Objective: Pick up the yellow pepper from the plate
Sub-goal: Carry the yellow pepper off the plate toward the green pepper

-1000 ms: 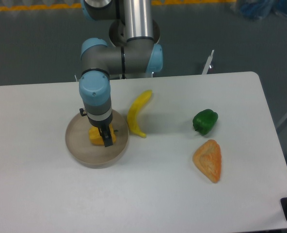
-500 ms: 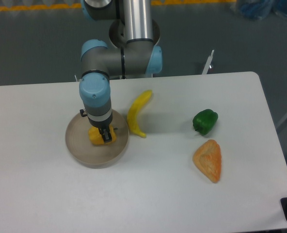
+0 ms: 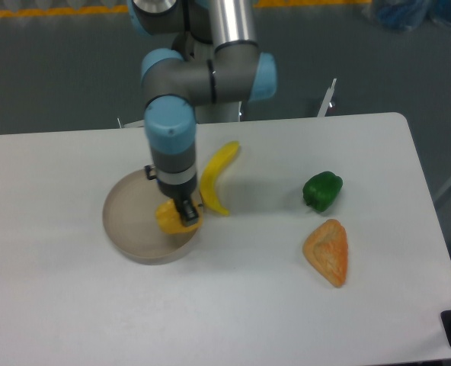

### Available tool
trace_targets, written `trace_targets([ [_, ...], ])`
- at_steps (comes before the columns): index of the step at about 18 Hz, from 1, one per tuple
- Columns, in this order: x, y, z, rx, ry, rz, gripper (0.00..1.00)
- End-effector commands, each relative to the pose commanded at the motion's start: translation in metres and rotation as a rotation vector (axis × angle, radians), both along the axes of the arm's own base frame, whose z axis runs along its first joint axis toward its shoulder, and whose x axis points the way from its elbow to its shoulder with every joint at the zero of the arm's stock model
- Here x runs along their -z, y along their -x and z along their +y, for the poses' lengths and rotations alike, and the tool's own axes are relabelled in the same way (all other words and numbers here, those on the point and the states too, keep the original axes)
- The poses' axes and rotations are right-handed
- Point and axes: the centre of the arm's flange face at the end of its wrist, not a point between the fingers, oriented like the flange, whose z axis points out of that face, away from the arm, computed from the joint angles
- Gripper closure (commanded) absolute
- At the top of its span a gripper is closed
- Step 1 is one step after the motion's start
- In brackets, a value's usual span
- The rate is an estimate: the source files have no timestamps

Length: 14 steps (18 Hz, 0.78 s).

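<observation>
White tabletop [image 3: 233,305] filled most of the view, with dark grey floor [image 3: 65,69] behind it. On the table's left part, the yellow pepper [image 3: 170,219] sat at the right side of the plate [image 3: 130,221], over the dish's inner edge near its rim; whether it rested on the dish or hung just above it could not be told from this angle. The gripper [image 3: 187,213] pointed straight down at the pepper, its dark fingers [image 3: 189,214] clamped on the pepper's upper right side, with yellow showing to the left of and below them. Above the gripper rose the arm's wrist [image 3: 172,145], grey with a light blue cap, and it hid the back right part of the plate's rim.

Just beside the plate, to its right, lay a yellow banana [image 3: 216,177], curved, its lower tip near the plate's rim and its upper end pointing toward the arm's base. Well apart from these, toward the table's right side, stood a green pepper [image 3: 321,190]. Near it, closer to the front edge, lay an orange, roughly triangular piece [image 3: 328,252] with a paler middle. A thin white rod [image 3: 326,97] stuck up behind the table's far edge.
</observation>
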Motion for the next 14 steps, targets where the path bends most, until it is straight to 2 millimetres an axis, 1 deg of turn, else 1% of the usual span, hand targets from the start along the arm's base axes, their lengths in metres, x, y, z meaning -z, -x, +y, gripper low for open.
trace_targets([
  [1, -0.009, 0.018, -0.003, -0.023, -0.002, 0.003, 0.84],
  [2, -0.018, 0.04, -0.007, -0.052, 0.007, 0.001, 0.84],
  [5, -0.045, 0.085, -0.018, -0.054, 0.036, -0.009, 0.85],
  [6, -0.053, 0.101, -0.023, -0.059, 0.04, -0.011, 0.85],
  [8, -0.062, 0.133, -0.029, -0.079, 0.032, -0.005, 0.85],
  [9, -0.062, 0.145, -0.031, -0.093, 0.03, -0.003, 0.85],
  [11, -0.054, 0.17, -0.041, -0.095, 0.035, -0.004, 0.87],
  [14, -0.037, 0.182, -0.04, -0.071, 0.058, -0.022, 0.87],
])
